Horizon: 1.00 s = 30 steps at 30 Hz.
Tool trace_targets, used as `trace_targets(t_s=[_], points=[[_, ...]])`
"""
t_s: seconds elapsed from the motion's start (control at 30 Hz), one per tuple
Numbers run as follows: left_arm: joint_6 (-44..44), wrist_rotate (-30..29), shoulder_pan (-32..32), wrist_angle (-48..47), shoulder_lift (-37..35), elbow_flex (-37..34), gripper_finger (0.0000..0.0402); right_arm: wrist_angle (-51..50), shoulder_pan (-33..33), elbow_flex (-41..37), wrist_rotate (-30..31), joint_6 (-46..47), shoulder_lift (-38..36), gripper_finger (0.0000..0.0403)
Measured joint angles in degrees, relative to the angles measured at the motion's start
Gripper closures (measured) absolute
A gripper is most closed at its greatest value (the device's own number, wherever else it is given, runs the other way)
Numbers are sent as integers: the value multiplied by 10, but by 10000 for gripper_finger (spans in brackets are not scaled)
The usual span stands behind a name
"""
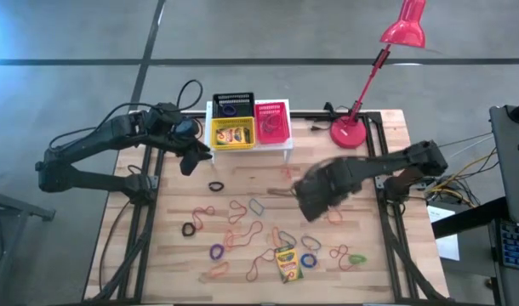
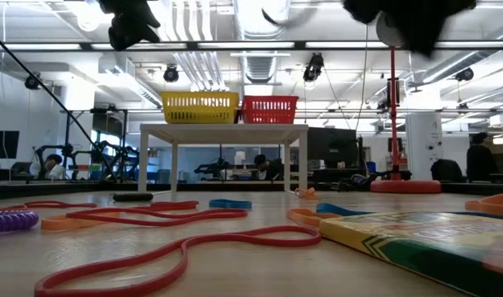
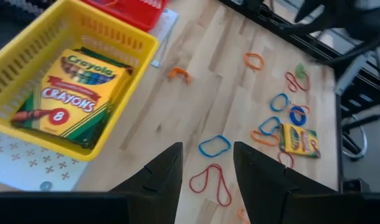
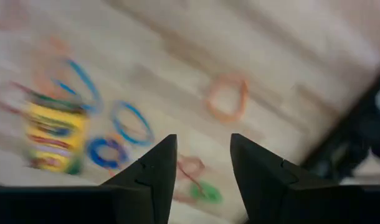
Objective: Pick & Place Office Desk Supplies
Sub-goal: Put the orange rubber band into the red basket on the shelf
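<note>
- Nearest the front edge of the wooden table (image 1: pixel 387 127): one crayon box (image 1: pixel 287 263) lying flat, ringed by loose rubber bands (image 1: pixel 242 242) in orange, purple, blue and green; a red loop sprawled closest in the low view.
- Just behind that clutter: right gripper (image 1: pixel 315 197) hanging over mid-table, blurred from motion. Fingers (image 4: pixel 151 171) parted with a clear gap, nothing between them; floor of bands and the crayon box visible past the tips.
- Farther back and to the left: left gripper (image 1: pixel 190 158) hovering beside the white stand (image 1: pixel 247 151), fingers (image 3: pixel 159 180) likewise apart and empty, a blue band below on the wood.
- At the back, on the stand: yellow basket (image 1: pixel 233 133) already holding a second crayon box (image 3: pixel 71 93); red basket (image 1: pixel 272 121) beside it; black basket (image 1: pixel 233 105) behind with a band inside. Red desk lamp (image 1: pixel 353 132) at the far right corner.
- Likely trouble: descending at speed onto overlapping bands could snag two at once, or pinch a thin loop so it slips free in transit.
- Going for the front crayon box risks dragging the bands touching it, or nudging the flat box away instead of gripping it.
- Both arms heading for the stand together could meet, or knock the light baskets off.
</note>
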Motion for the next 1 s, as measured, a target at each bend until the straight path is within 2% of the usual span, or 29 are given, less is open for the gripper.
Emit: trace_targets(t_s=[0.13, 0.2, 0.37, 0.53, 0.73, 1.0], points=[[8, 17, 0, -1, 0, 0, 254, 95, 14, -142, -70, 15, -50, 240], [1, 17, 0, -1, 0, 0, 254, 155, 13, -213, -79, 18, -80, 220], [-11, 14, 0, -1, 0, 0, 254, 265, 0, -368, -53, 41, -145, 166], [-41, 7, 0, 3, 0, 0, 254, 331, -2, -470, -9, 46, -171, 153], [-56, -3, 0, 7, 0, 0, 254, 478, -2, -537, 7, 35, -156, 199], [-67, -10, 0, 11, 0, 0, 254, 465, 2, -540, 11, 12, -124, 309]])
